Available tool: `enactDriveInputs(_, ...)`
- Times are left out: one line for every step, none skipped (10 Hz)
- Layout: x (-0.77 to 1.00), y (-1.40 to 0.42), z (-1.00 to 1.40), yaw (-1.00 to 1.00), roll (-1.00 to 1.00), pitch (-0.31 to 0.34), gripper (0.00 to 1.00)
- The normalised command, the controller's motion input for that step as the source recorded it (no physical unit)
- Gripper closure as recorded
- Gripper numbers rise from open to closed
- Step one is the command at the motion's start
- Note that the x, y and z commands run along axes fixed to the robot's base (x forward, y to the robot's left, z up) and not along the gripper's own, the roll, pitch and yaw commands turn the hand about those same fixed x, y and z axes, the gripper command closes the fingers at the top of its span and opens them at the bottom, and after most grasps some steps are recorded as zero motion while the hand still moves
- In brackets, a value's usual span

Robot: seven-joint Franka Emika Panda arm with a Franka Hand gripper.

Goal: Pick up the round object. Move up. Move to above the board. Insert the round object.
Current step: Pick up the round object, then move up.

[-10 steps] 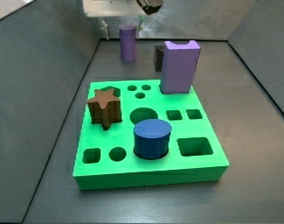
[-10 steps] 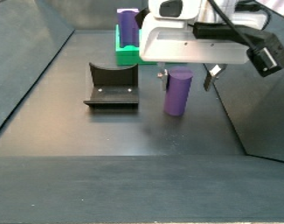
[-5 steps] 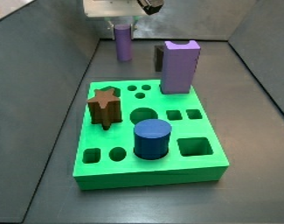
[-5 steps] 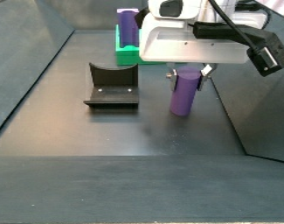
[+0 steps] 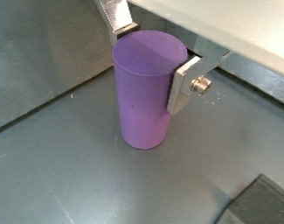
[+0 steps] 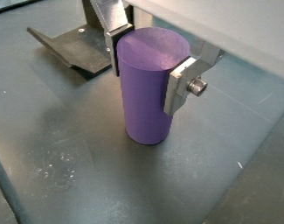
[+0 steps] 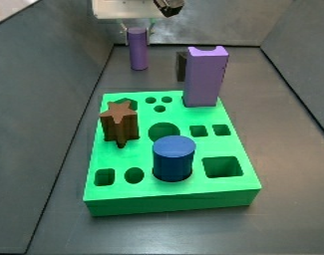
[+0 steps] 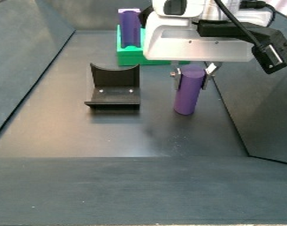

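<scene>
The round object is a tall light-purple cylinder (image 5: 144,96), upright between my gripper's (image 5: 152,54) two silver fingers, which press on its upper sides. It shows the same way in the second wrist view, with the cylinder (image 6: 148,92) in the gripper (image 6: 148,66). In a side view the gripper (image 8: 192,71) holds the cylinder (image 8: 188,88) at or just above the dark floor, right of the fixture (image 8: 112,86). In the other side view the cylinder (image 7: 138,50) and gripper (image 7: 138,32) are behind the green board (image 7: 138,194).
On the board stand a purple square-sided block (image 7: 205,75), a short blue cylinder (image 7: 173,159) and a brown star-shaped piece (image 7: 119,120). Several holes in its top are open. Grey walls enclose the floor on both sides.
The fingers have closed onto the cylinder. The gripper and cylinder have moved slightly sideways since a second ago.
</scene>
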Motion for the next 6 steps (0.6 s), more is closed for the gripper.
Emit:
enactDriveInputs(0.00, 0.00, 0.00, 0.00, 0.00, 0.000, 1.00)
enactDriveInputs(0.00, 0.00, 0.00, 0.00, 0.00, 0.000, 1.00)
enactDriveInputs(0.00, 0.00, 0.00, 0.00, 0.00, 0.000, 1.00)
enactDriveInputs(0.00, 0.00, 0.83, 0.00, 0.00, 0.000, 1.00)
enactDriveInputs(0.02, -0.03, 0.86, 0.01, 0.00, -0.008, 1.00)
enactDriveInputs(-0.01, -0.04, 0.77, 0.01, -0.01, 0.023, 1.00)
